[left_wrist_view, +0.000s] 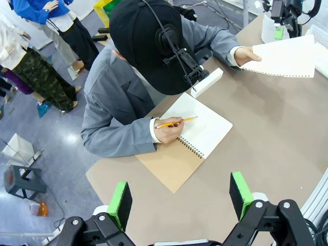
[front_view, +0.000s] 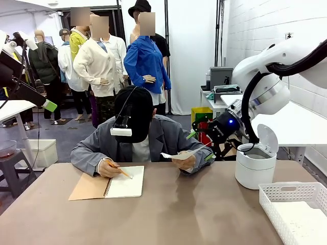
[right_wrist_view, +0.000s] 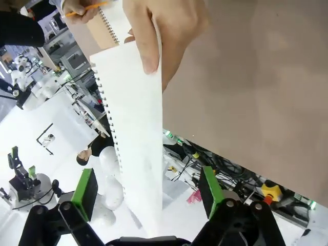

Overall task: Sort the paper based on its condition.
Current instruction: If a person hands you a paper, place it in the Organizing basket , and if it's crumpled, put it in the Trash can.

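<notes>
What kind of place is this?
Probably a robot lab: a white robot arm works at a brown table, its black, green-padded claw open around a white hole-edged paper sheet that a person's hand holds out.

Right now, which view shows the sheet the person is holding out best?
Left wrist view: the sheet lies face-on, whole outline, flat, holes along one edge, held by the person's hand. Right wrist view has it close but foreshortened, between the fingers of the open right gripper. Front view gives an edge-on sliver.

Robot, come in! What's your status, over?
Left gripper open, high above table. Right gripper open, sheet between its fingers, not clamped. Person's hand holds sheet's other end.
</notes>
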`<state>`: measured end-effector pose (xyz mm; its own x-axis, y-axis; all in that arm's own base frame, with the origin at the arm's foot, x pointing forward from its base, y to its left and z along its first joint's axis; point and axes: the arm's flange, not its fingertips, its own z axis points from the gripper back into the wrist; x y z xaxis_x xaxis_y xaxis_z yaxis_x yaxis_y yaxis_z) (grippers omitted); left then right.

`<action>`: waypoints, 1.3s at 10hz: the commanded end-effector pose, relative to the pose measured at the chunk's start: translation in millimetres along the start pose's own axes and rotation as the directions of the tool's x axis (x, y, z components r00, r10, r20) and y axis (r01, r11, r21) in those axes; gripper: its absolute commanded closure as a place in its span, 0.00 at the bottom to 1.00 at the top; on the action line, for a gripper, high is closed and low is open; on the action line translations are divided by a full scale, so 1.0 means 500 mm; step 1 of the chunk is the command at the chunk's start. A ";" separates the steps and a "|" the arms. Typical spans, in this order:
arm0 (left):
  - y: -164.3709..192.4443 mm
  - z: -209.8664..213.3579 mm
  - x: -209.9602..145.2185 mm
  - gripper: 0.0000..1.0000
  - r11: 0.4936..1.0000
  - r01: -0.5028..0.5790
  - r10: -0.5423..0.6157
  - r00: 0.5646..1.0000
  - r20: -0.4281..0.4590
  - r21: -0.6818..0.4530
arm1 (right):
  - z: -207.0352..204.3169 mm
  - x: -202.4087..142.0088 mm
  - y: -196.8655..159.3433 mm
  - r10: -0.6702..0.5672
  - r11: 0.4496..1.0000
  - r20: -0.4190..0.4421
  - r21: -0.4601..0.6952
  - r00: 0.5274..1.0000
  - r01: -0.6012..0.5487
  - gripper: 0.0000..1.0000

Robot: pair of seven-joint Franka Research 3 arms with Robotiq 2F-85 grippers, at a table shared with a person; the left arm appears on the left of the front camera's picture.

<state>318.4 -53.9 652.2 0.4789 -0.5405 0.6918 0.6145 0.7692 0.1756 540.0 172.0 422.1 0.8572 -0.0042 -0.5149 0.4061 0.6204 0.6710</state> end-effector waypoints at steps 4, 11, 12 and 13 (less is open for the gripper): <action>0.001 0.001 0.000 0.00 1.000 -0.001 0.001 1.000 0.002 0.002 | -0.030 0.034 -0.024 -0.002 0.997 -0.030 0.074 1.000 0.004 0.47; 0.001 0.001 0.000 0.00 1.000 -0.001 0.001 1.000 0.002 0.002 | -0.026 0.026 -0.026 0.011 0.997 -0.047 0.081 0.999 -0.007 1.00; 0.001 0.001 0.000 0.00 1.000 -0.001 0.001 1.000 0.002 0.002 | -0.025 0.021 -0.025 0.018 0.996 -0.049 0.085 0.999 -0.014 1.00; 0.001 0.001 0.000 0.00 1.000 -0.001 0.001 1.000 0.002 0.002 | -0.025 0.017 -0.025 0.024 0.996 -0.049 0.086 0.999 -0.020 1.00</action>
<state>318.4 -53.9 652.2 0.4789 -0.5404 0.6918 0.6145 0.7692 0.1755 544.1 174.4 402.4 0.8455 0.0218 -0.5336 0.4216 0.5859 0.6921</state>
